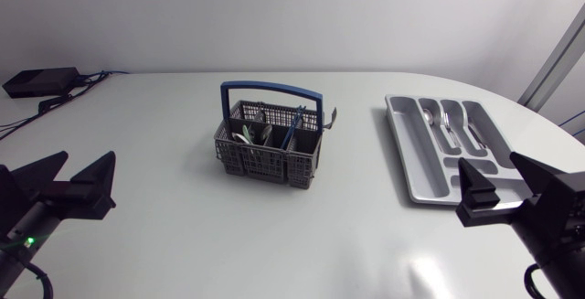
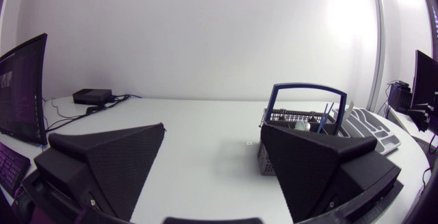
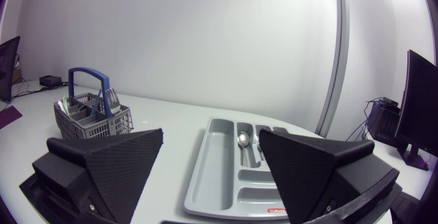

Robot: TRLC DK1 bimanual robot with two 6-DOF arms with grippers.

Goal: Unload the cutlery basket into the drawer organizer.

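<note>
basket (image 1: 265, 157) stands apart from left gripper (image 1: 90, 158) and right gripper (image 1: 487, 161), both spread wide.

right claw (image 3: 211, 132) agape | organizer (image 3: 213, 166) ahead, spoon (image 3: 243, 139) inside | basket (image 3: 92, 120) well apart from organizer

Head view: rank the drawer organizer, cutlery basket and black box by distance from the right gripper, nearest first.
1. The drawer organizer, right side, just ahead of the right gripper.
2. The cutlery basket, mid-table.
3. The black box, far left corner.
</note>
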